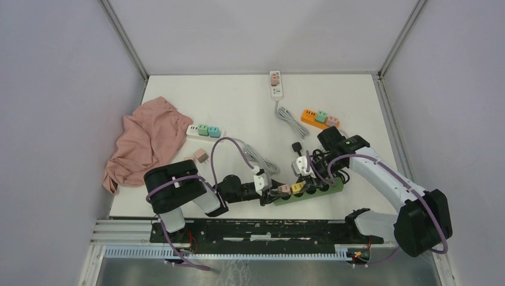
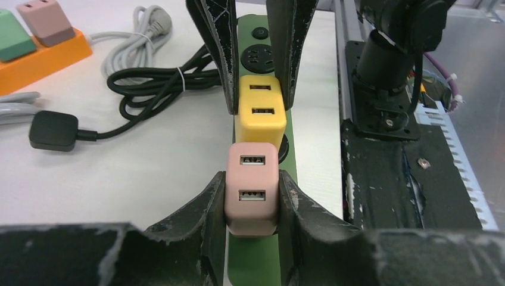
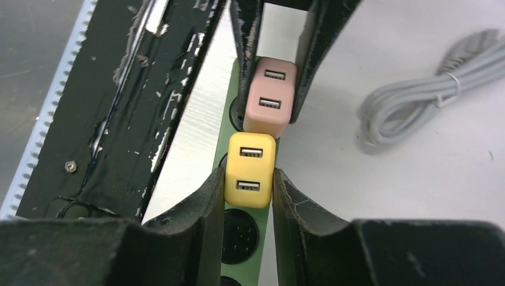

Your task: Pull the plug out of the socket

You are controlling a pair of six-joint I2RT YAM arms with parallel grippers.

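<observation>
A green power strip [image 1: 326, 189] lies near the table's front edge. A pink plug [image 2: 252, 187] and a yellow plug [image 2: 261, 110] stand side by side on it, touching. My left gripper [image 2: 252, 199] is shut on the pink plug, one finger on each side. My right gripper [image 3: 249, 185] is shut on the yellow plug [image 3: 250, 170] from the opposite direction. In the right wrist view the pink plug [image 3: 268, 98] sits just beyond, between the left fingers [image 3: 247, 42]. From above, the two grippers meet over the strip's left end, at the pink plug [image 1: 284, 189] and the yellow plug [image 1: 297, 187].
A black coiled cable with its plug [image 2: 53, 130] lies just behind the strip. An orange strip [image 1: 318, 117], a white strip [image 1: 276, 83], a grey cable [image 1: 292, 122], a white adapter bar [image 1: 203, 131], a loose pink cube [image 1: 200, 155] and a pink cloth [image 1: 149, 140] lie further back. The black rail [image 1: 256, 229] runs along the near edge.
</observation>
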